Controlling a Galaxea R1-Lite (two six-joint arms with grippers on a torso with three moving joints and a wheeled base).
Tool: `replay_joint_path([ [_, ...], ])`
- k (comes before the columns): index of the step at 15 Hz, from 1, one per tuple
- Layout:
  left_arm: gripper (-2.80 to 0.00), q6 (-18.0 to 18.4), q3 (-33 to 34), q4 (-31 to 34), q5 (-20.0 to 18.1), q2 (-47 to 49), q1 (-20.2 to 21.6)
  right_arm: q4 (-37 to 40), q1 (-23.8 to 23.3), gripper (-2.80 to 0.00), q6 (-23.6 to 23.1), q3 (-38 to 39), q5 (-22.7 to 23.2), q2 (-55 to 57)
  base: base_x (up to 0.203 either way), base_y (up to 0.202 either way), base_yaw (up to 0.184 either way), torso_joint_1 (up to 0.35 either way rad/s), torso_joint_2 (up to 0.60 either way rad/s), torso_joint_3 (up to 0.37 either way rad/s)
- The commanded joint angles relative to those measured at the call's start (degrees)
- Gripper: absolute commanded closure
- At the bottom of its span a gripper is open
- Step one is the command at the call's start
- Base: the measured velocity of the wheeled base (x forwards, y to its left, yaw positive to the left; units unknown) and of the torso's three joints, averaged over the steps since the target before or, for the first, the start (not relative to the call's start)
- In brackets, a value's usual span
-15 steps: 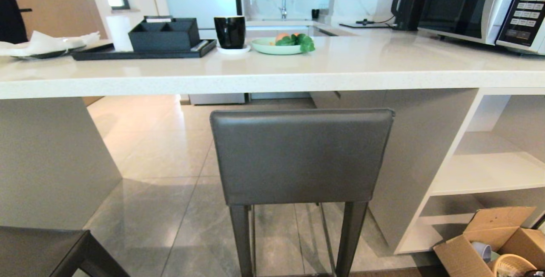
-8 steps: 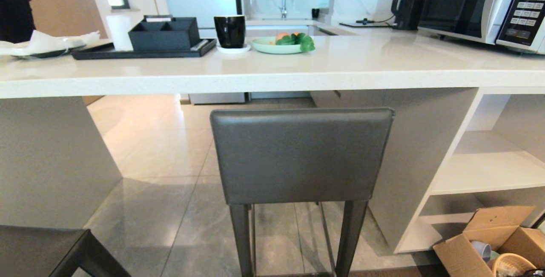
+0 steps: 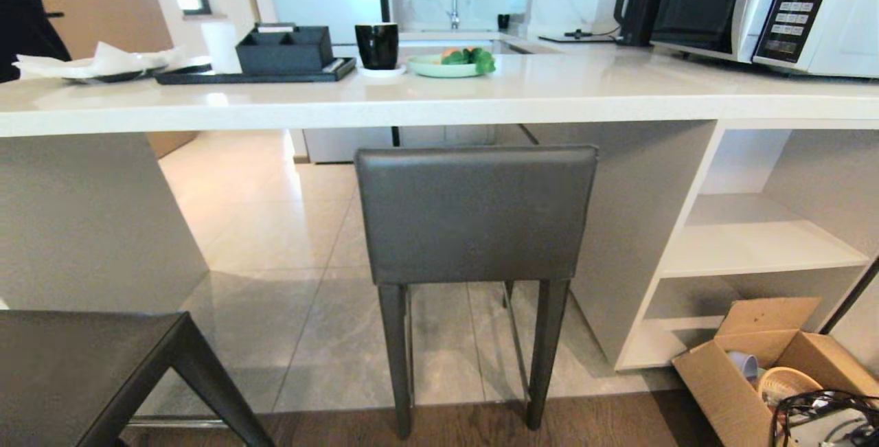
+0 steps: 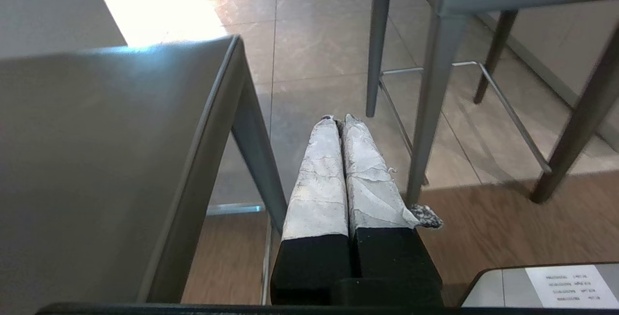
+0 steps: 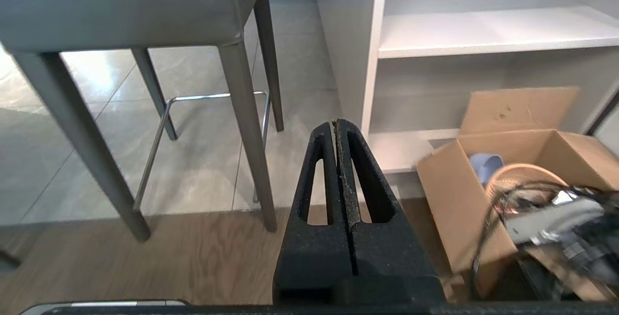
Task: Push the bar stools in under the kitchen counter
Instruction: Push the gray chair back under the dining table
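One dark grey bar stool (image 3: 474,213) stands in the middle of the head view, its backrest just below the edge of the white kitchen counter (image 3: 549,100) and its seat tucked under the slab. A second bar stool (image 3: 75,364) shows only its seat corner and a leg at the near left, out from the counter. Neither arm appears in the head view. The left gripper (image 4: 338,119) hangs shut and empty beside the near stool's seat (image 4: 96,160). My right gripper (image 5: 334,124) is shut and empty too, low, between the tucked stool's legs (image 5: 246,131) and the shelves.
White open shelves (image 3: 748,234) fill the counter's right end, with an open cardboard box (image 3: 769,364) of oddments on the floor before them. A grey side panel (image 3: 82,227) closes the left end. On top stand a microwave (image 3: 755,7), black tray (image 3: 254,76), cup (image 3: 376,45) and plate (image 3: 446,66).
The whole head view has pulled back from the counter: the stool and counter look smaller, and more of the near-left stool and the wood floor shows. The things themselves have not moved.
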Motion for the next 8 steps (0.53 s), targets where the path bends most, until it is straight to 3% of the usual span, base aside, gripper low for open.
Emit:
replay_joint_path([
  [1,0.00,0.03,0.00,0.05,-0.04,0.15,0.01,0.08,0.05,0.00,0.02,0.00,0.00,0.09,-0.199,0.000,-0.002,0.002,0.00,0.002],
  [8,0.00,-0.06,0.00,0.05,-0.04,0.15,0.01,0.08,0.05,0.00,0.02,0.00,0.00,0.09,-0.200,0.000,-0.002,0.001,0.00,0.004],
])
